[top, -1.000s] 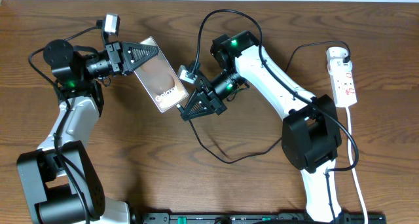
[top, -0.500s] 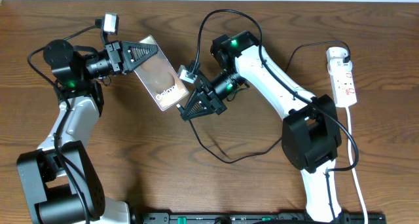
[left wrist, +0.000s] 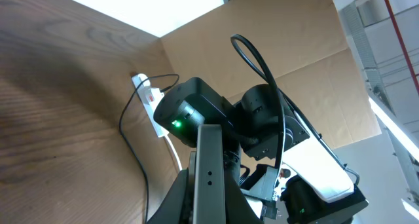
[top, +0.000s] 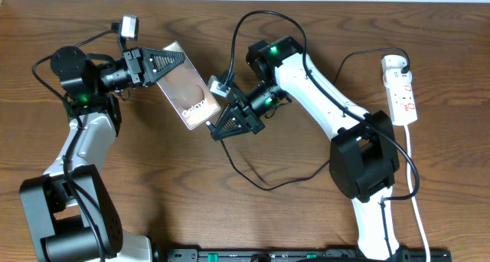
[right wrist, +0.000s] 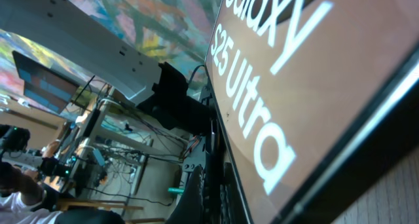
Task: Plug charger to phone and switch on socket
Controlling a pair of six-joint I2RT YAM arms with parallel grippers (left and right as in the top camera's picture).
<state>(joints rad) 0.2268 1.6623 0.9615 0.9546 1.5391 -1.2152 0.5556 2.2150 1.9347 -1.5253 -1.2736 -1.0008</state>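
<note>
At the upper left of the overhead frame, the left gripper point(top: 172, 61) is clamped on one end of a flat, glossy brown-black phone point(top: 191, 93) and holds it up off the brown wooden table point(top: 153, 185). The phone slants down toward the centre, with its white "Galaxy" lettering near the lower end. From the left wrist camera I see a thin grey edge point(left wrist: 209, 171) running straight up between the two dark fingers.

Just right of that lower end is the right gripper point(top: 220, 130), jaws together, its tip right up against the phone's bottom corner. The right wrist camera is so close that the phone's face point(right wrist: 294, 86) and its "Galaxy S25 Ultra" lettering fill the upper right of the picture. A long thin black charger point(top: 264, 186) comes out from under this gripper. It sags toward the lower middle of the overhead frame, then climbs right to a white rounded adapter point(top: 393, 62). The gripper seems to pinch the cable's tip. I cannot tell whether the connector sits in the phone's port.

At the far right lies the socket point(top: 404, 93), a white elongated power strip with red switch marks. The adapter sits at its upper end, and its white cord trails toward the bottom edge.
</note>
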